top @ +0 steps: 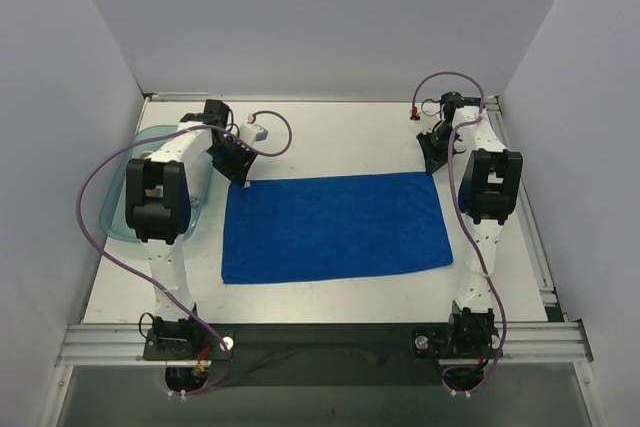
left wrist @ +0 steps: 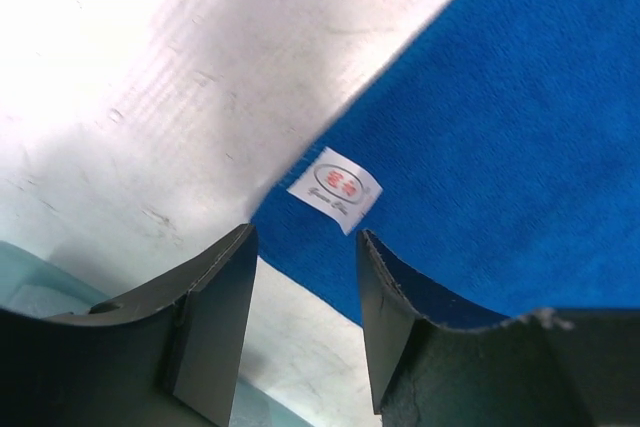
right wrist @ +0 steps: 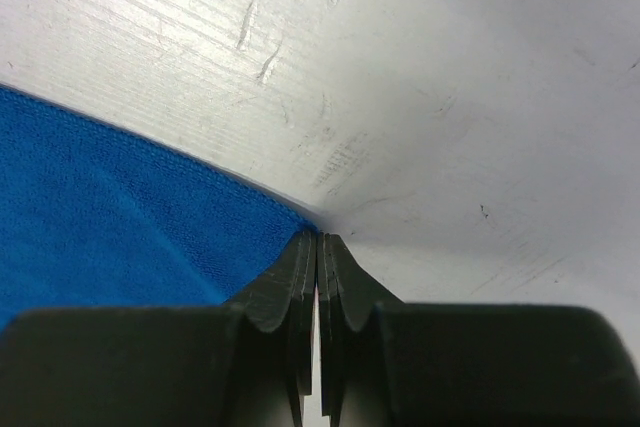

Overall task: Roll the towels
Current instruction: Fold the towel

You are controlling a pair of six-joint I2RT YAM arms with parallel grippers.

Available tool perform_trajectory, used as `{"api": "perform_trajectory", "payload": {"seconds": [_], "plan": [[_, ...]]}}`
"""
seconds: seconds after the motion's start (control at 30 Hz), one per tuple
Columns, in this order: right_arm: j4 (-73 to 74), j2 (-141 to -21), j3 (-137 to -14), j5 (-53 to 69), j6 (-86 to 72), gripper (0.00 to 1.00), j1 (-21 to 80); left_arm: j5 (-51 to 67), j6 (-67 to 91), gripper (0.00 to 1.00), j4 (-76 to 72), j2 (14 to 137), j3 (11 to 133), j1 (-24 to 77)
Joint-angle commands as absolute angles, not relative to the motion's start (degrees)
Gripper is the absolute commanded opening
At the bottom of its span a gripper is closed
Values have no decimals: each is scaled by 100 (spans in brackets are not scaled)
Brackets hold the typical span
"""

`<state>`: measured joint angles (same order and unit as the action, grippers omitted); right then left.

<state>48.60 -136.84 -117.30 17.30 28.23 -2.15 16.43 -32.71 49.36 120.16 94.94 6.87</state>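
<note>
One bright blue towel [top: 335,227] lies flat and spread out in the middle of the table. My left gripper [top: 238,172] is open at its far left corner. In the left wrist view [left wrist: 305,232] the jaws straddle the towel [left wrist: 520,147] edge just below its white tag [left wrist: 335,187]. My right gripper [top: 435,162] is at the far right corner. In the right wrist view [right wrist: 320,235] its jaws are pressed together, pinching the very tip of the towel [right wrist: 100,217] corner. No tan or white towel is in view.
A clear teal tray [top: 115,197] sits at the table's left edge under the left arm; it also shows in the left wrist view [left wrist: 30,277]. A small white object [top: 258,132] lies by the left arm's cable. White walls close in three sides.
</note>
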Motion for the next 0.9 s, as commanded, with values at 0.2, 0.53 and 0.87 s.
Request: {"api": "perform_trajectory", "payload": {"seconds": [0.2,0.53,0.87], "plan": [[5071,-13641,-11769,1617,2892,0,-185,1327,-3472,51,4843,12384,10046,642],[5063,-13606,-11742,1600,2918,0,-185,1169,-3665,38,4869,12419,9844,642],[5071,-13597,-11707,1600,2953,0,-202,1266,-3568,27,4975,12621,10063,677]]}}
